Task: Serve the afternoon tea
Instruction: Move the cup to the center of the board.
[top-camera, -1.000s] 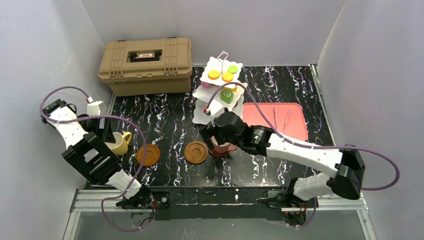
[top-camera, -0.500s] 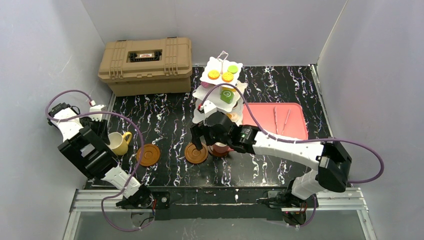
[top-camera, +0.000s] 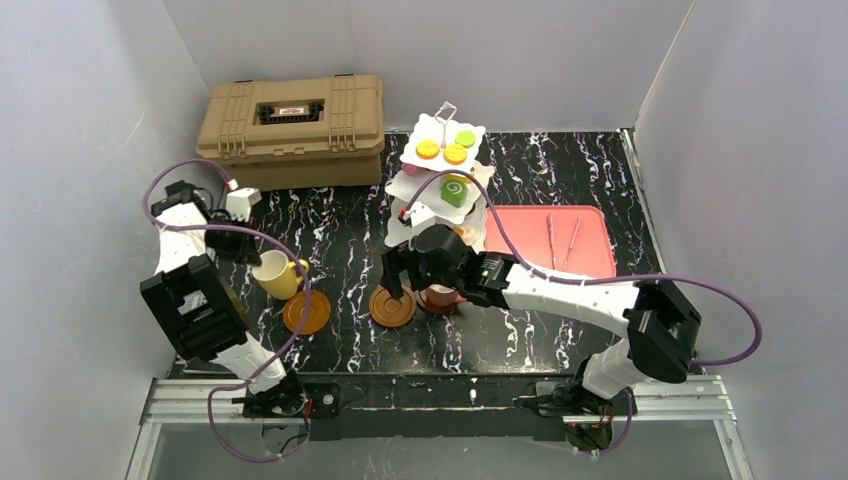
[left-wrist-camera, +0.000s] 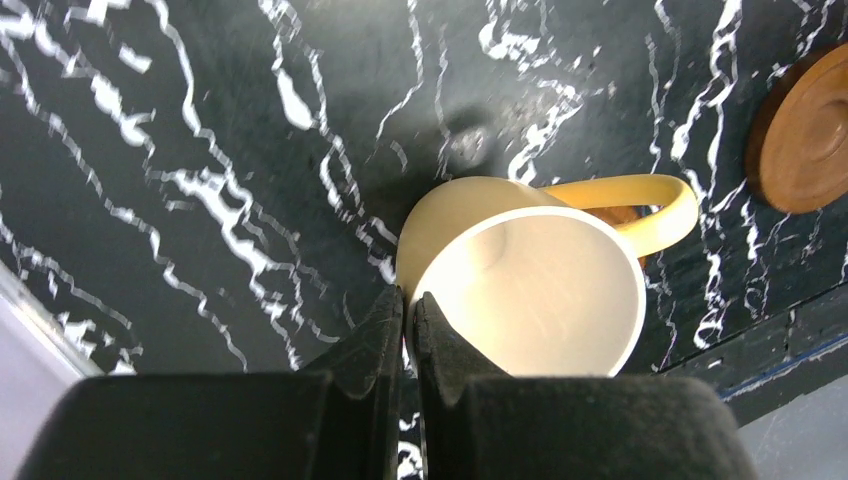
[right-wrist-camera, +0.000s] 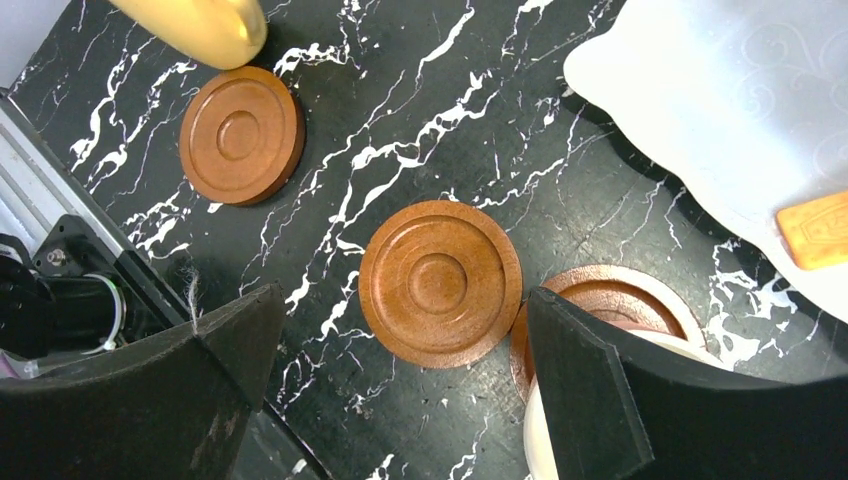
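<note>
Brown discs form the nearest row. The left saucer and the middle saucer are bare. A third saucer lies just beside the middle one, and the pink cup is seated on it. That pairing is judged complete.

The yellow cup is held just behind the left saucer and is not yet seated on any saucer. It is tilted and appears to be clear of the table, though contact at its base cannot be ruled out. The left gripper is closed to a narrow slit. The wall of the yellow cup is pinched at the rim between its fingers, on the side away from the handle.

The right gripper is positioned above the middle saucer. Its jaws are spread to full width, one finger to each side of the disc in the wrist view. Nothing is held, and no contact with the saucer or the pink cup can be made out.

Farther back, the three-tier stand is placed near the table centre, and the pastries are carried on its plates. A pink-red tray with two thin utensils lies to the right of the stand. A tan case is set at the far left.

Seating of the yellow cup is judged to be the step in hand, so roughly half of the cup work is done. Whether the pastries are to be moved cannot be told.
</note>
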